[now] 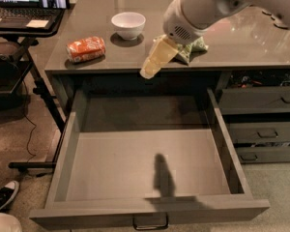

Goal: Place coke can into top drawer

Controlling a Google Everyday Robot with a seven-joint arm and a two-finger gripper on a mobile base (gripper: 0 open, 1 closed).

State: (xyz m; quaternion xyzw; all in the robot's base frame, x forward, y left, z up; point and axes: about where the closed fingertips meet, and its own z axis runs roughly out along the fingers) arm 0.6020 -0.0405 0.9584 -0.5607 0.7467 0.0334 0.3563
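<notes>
Gripper, pale and tapered, hangs at the end of the white arm, tilted down and toward the viewer's left, its tip just past the front edge of the grey countertop; whether it is spread or closed cannot be told from this angle. Directly below it the top drawer stands pulled out, and the gripper's shadow falls on the drawer floor near the front wall. Just behind the gripper, partly hidden by the arm, a green snack bag lies on the countertop. The coke can lies on its side on the countertop, off to the viewer's left of the gripper and well apart from it, near the counter's left front corner. A white bowl sits farther back, between the can and the gripper. Narrower grey drawers stack to the right of the open one.
</notes>
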